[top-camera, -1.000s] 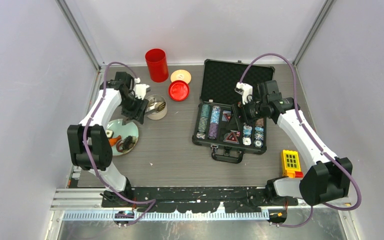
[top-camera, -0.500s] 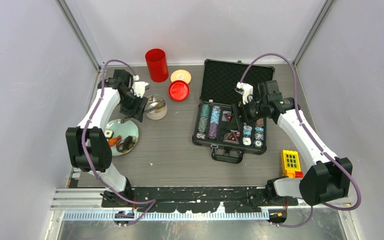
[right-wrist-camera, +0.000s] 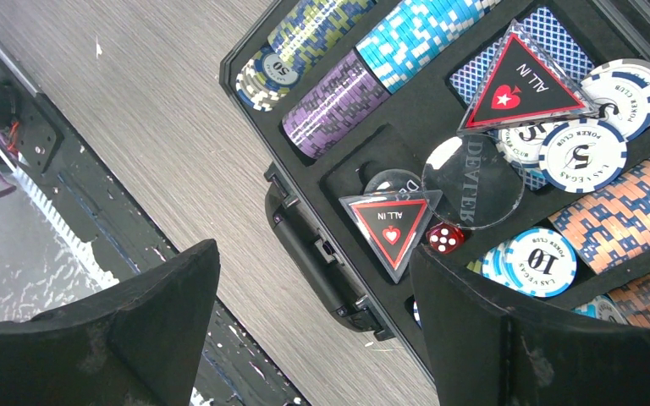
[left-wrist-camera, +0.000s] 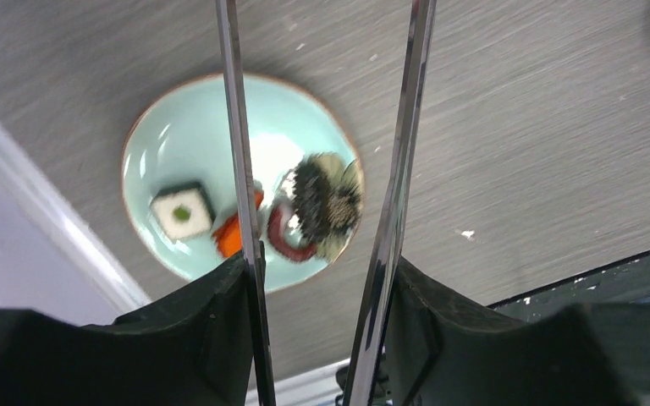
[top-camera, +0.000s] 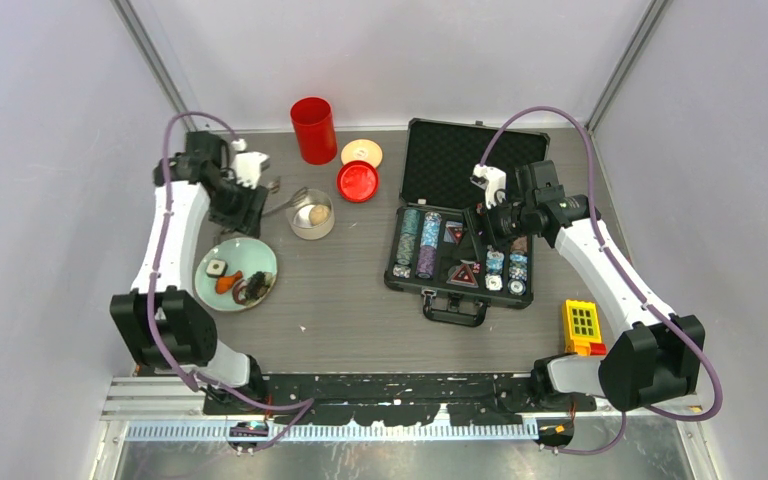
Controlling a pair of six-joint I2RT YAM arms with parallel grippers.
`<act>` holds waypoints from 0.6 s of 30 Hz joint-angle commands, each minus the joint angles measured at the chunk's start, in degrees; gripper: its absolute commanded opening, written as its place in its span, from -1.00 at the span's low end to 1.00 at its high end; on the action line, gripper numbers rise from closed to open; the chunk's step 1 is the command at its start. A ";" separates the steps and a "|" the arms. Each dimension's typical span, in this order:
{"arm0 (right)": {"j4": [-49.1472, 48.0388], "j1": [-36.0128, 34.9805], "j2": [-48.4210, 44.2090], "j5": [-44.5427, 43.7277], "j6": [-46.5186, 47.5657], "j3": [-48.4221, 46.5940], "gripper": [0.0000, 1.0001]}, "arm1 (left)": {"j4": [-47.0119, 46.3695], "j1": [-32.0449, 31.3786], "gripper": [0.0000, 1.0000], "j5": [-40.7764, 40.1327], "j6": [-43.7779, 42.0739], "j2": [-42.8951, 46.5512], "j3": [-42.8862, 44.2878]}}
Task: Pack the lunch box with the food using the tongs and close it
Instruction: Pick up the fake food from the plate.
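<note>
Grey table [top-camera: 350, 300]: your left gripper [left-wrist-camera: 317, 288] pinches the tongs [left-wrist-camera: 241, 194]; right gripper [right-wrist-camera: 313, 254] hangs spread. One lump [top-camera: 317, 213] lies in the lunch box [top-camera: 310, 232]. Next, likely lower onto food [left-wrist-camera: 317, 199] on the plate [left-wrist-camera: 178, 144].

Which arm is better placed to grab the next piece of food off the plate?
Left. The left gripper holds the tongs, close to the plate and its food. The right gripper hangs open and empty over the poker chip case, well away from the plate.

The lunch box [top-camera: 312, 233] (one morsel [top-camera: 317, 213] inside) sits behind the plate [top-camera: 255, 255], its lid [top-camera: 361, 152] farther back, the case [top-camera: 455, 160] to the right.
</note>
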State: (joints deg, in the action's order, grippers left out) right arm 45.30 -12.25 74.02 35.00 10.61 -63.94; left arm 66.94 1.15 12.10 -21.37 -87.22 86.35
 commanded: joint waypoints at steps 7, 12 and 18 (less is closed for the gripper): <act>-0.06 0.22 -0.62 1.84 1.23 0.01 0.74 | 9.84 18.29 0.03 3.52 -11.74 10.47 -5.17; 0.98 0.22 -0.63 2.56 1.58 -0.71 0.74 | 12.26 24.86 0.03 3.04 -15.93 13.33 -8.90; 2.47 0.26 -1.27 3.08 2.51 -1.06 0.74 | 11.54 30.31 0.01 0.09 -18.90 14.01 -12.42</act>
State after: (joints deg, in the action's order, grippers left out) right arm 46.76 -12.25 74.02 36.53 11.18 -63.96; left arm 77.89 28.73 13.37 -36.47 -74.48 75.20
